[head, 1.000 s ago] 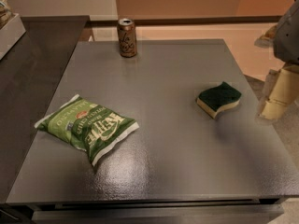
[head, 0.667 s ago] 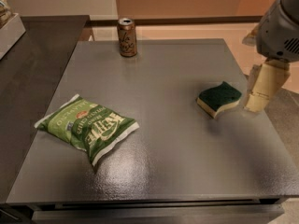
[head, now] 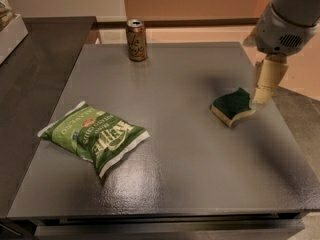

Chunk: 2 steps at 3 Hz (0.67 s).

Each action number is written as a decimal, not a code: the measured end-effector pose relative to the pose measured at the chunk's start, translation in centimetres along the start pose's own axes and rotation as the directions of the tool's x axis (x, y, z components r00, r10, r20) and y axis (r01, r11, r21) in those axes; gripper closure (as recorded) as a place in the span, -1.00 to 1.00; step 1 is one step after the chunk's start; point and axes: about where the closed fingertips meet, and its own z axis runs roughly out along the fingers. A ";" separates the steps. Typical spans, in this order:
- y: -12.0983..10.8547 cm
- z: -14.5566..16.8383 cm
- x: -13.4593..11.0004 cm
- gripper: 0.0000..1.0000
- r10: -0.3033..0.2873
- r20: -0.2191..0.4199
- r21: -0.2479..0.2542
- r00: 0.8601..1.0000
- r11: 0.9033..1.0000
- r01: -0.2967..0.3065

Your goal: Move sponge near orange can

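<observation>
The tool (head: 261, 98) has moved left and is now at the right edge of the sponge (head: 232, 105), which lies on the worktop (head: 190, 154) well apart from the orange can (head: 136, 40). The tool is open, not clenched.

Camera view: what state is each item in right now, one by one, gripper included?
sponge: lying flat on the table, green side up, not lifted.
can: standing upright at the table's far edge, well away from the sponge.
chip bag: lying flat, label up, front left.
gripper: at the sponge's right edge; whether it touches cannot be told.
</observation>
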 end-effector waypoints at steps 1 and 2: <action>-1.4 2.1 1.1 -1.00 -0.049 -0.004 -0.046 0.999 0.998 0.048; -1.4 4.3 2.0 -1.00 -0.080 -0.005 -0.095 0.997 0.992 0.079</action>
